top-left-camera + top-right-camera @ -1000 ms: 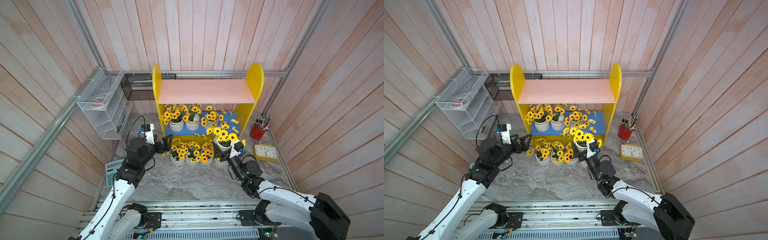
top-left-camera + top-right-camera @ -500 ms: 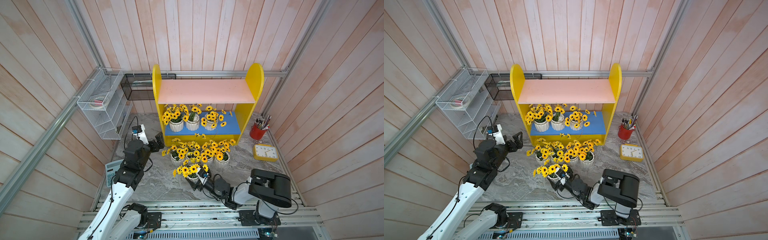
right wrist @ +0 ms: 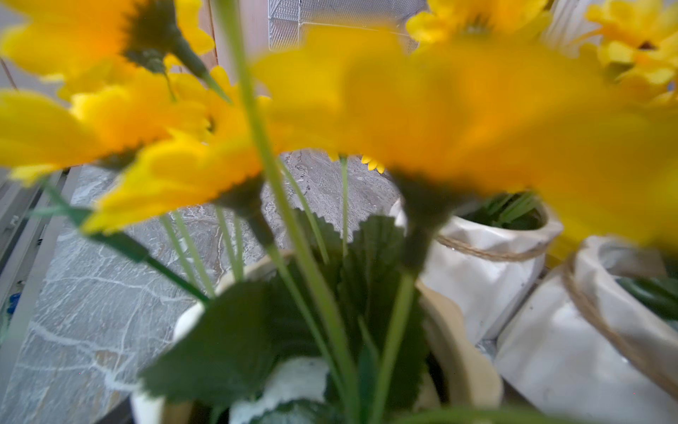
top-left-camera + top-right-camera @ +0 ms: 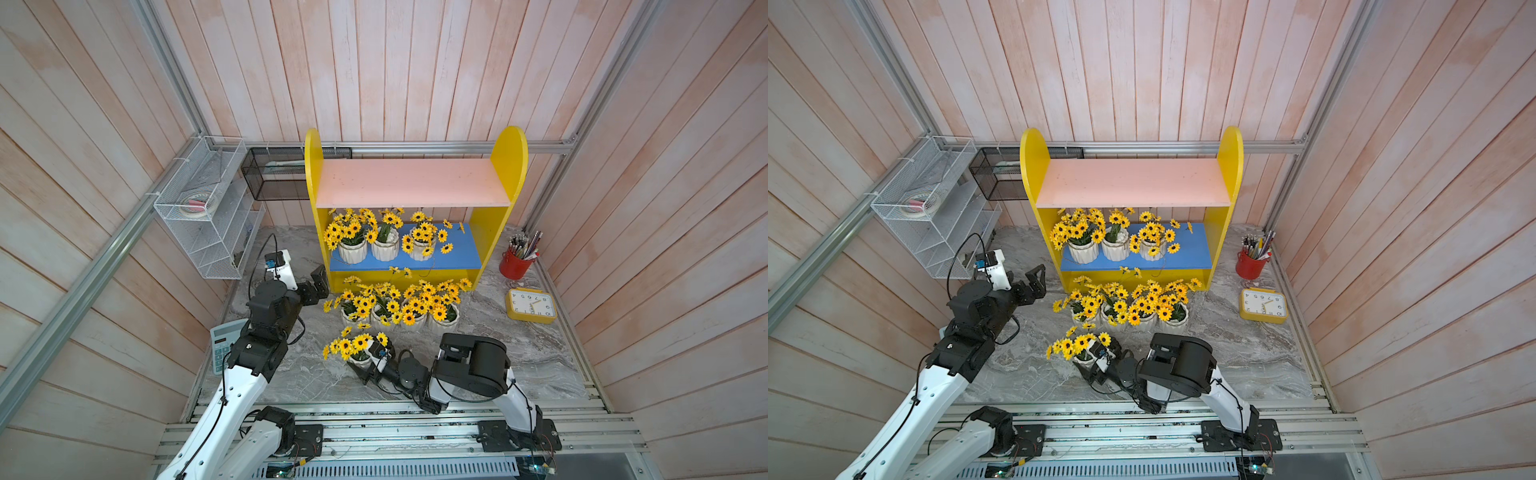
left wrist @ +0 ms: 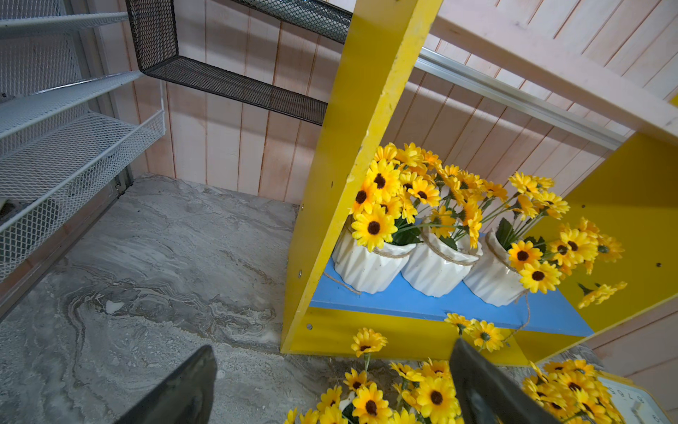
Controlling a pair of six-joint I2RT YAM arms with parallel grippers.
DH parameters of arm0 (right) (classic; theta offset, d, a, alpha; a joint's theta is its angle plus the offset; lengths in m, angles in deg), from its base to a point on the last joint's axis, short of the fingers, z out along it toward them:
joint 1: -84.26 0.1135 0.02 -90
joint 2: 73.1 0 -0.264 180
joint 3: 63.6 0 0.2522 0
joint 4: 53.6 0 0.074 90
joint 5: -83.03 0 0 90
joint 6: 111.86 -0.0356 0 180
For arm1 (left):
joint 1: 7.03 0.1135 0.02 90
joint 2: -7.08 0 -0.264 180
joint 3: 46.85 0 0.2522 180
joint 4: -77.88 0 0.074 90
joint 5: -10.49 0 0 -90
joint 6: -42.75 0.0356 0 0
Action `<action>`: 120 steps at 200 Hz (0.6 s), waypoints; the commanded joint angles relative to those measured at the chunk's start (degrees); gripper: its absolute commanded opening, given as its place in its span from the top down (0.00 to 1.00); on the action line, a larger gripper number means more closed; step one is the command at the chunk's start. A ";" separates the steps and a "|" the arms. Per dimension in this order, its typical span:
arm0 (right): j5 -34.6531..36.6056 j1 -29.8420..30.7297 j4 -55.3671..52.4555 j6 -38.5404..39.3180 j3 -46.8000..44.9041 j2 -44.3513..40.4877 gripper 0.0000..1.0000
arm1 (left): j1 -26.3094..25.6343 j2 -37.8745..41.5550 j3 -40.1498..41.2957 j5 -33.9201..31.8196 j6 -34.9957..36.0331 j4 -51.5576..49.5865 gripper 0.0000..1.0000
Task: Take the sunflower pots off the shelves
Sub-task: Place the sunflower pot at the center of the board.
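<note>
The right gripper [image 4: 368,368] grasps one sunflower pot [image 4: 356,359] low, well in front of the shelves [image 4: 509,166]; seat it flat before letting go, clear of the row [image 4: 401,320] nearer the shelves; the left gripper [image 4: 316,284] hangs beside them, jaws spread, empty; three pots [image 4: 384,249] stand on the blue board [image 4: 463,254].

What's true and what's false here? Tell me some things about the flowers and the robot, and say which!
Three sunflower pots stand on the blue board. True.
The pink board holds one pot. False: it is bare.
A row of four pots stands on the table before the shelves. True.
The left gripper grips a pot. False: it is open and empty.
The red cup holds sunflowers. False: it holds pencils.
</note>
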 commanded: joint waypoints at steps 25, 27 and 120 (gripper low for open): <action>-0.82 -0.60 10.43 -1.72 3.75 5.25 1.00 | 0.31 0.18 0.92 1.45 0.94 1.17 0.00; -0.81 -0.60 10.02 -1.70 3.90 5.31 1.00 | 0.29 0.14 0.92 1.50 0.94 1.17 0.00; -1.84 -0.08 -0.72 -3.22 3.96 1.81 0.02 | 0.26 0.25 0.74 2.91 0.57 1.26 0.00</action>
